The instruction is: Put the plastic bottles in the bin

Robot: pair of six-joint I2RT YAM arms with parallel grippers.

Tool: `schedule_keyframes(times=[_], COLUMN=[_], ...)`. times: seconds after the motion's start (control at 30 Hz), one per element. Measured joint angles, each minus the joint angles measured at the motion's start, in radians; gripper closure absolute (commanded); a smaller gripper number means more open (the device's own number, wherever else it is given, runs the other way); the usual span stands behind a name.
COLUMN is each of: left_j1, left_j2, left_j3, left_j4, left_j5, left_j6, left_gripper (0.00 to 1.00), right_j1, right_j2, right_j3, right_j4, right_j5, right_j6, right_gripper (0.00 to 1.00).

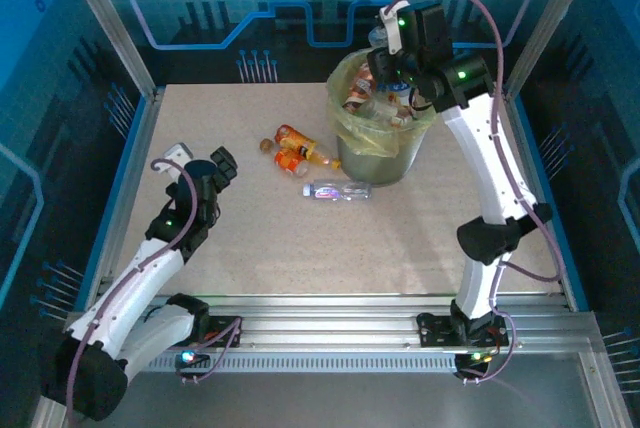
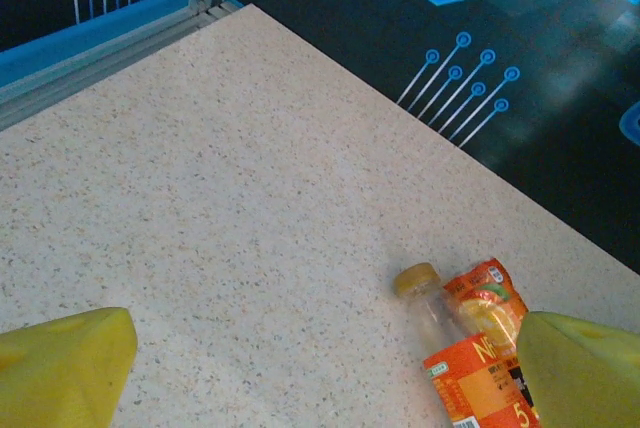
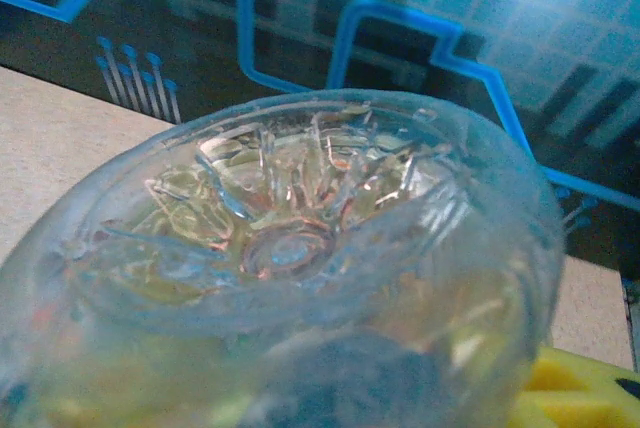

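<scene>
While the top external view places the right gripper [image 1: 388, 58] above the bin [image 1: 392, 166] in the upper right of the frame, the right wrist view supplies the grip itself. A clear bottle [image 3: 290, 248], seen base-on with its moulded star-shaped bottom, is clamped in the jaws, and 1 yellow finger [image 3: 585, 388] shows at the lower right corner. The bin, lined with a yellow-green bag [image 1: 350, 113], already contains several bottles [image 1: 375, 93]. Near frame centre, a cluster of orange bottles [image 1: 298, 153] and 1 clear blue-labelled bottle [image 1: 337, 190] lie on the table [image 1: 260, 248], just left of the bin. The left gripper [image 1: 220, 164] hovers at centre left, jaws spread wide. Its wrist view adds yellow fingertips [image 2: 60, 368] in both lower corners and, at lower right, a tan-capped bottle with an orange label [image 2: 450, 348].
</scene>
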Motion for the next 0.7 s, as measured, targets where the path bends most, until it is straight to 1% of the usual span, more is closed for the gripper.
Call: schedule_keyframes(times=[0.1,0.27,0.37,0.5,0.63,0.7], left_j1=[0.0,0.001,0.001,0.001,0.001,0.001], left_j2=[0.012,0.024,0.035,0.049,0.061,0.07], left_j3=[0.008,0.019,0.025,0.034,0.037,0.04], left_j4=[0.003,0.015,0.016,0.015,0.018,0.018], left_j5=[0.017,0.035,0.045,0.056,0.068,0.076], left_j6=[0.003,0.003,0.003,0.003,0.003,0.003], left_gripper=[0.01,0.01,0.01,0.01,0.01,0.01], right_j1=[-0.039,-0.126,-0.151,-0.154,-0.158,-0.161], right_j2=[0.064,0.112,0.113,0.108,0.103,0.103], right_j3=[0.032,0.022,0.017,-0.012,-0.106,-0.14], right_j4=[-0.02,-0.049,-0.073,-0.087,-0.095,-0.097], right_j5=[-0.01,-0.083,-0.105,-0.123,-0.145,-0.152], right_j6=[0.043,0.136,0.177,0.212,0.238,0.251], right_gripper=[0.49,0.48,0.47,0.43,0.35,0.25])
